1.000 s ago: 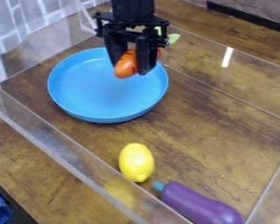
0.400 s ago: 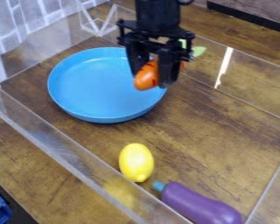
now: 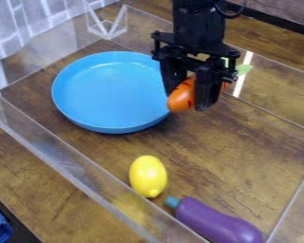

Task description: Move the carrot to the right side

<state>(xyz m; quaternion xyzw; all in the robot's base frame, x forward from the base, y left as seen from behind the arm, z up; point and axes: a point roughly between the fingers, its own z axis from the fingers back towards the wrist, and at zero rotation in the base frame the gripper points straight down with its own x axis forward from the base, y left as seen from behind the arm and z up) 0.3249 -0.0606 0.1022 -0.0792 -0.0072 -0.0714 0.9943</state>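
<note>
Wooden tabletop (image 3: 243, 142) with clear walls; fingers (image 3: 193, 95) were clamped on the toy carrot (image 3: 181, 97) mid-body, off the blue plate (image 3: 91, 95). It looked light, rigid, slick plastic, so gripping its thick middle seemed safest.

The worktop (image 3: 243, 142) is dark grained wood with a sheen. The blue plate (image 3: 91, 95), lemon (image 3: 147, 176) and eggplant (image 3: 218, 224) look like smooth glossy plastic.
</note>
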